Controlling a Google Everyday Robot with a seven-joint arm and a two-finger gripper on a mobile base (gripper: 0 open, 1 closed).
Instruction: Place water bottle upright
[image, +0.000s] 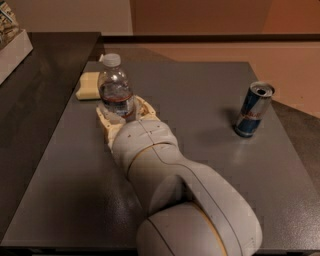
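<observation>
While the water bottle (116, 90) is held upright above the grey table (200, 95), you are seeing the gripper (124, 112) clasping its lower body from 6 o'clock. A yellow sponge (89, 86) is lying just beside the bottle at 10 o'clock, and a drink can (254, 110) is standing well apart at 3 o'clock.

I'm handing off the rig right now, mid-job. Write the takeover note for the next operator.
Tool: left-centre of the grey table, shut on the water bottle low on its body.
Water bottle: upright, cap up, just right of a pale yellow sponge. Its base is hidden by the tool.
Done: bottle upright.
Left: probably lower it onto the table, open, back away.
The blue-and-silver drink can stands apart, far right.
</observation>
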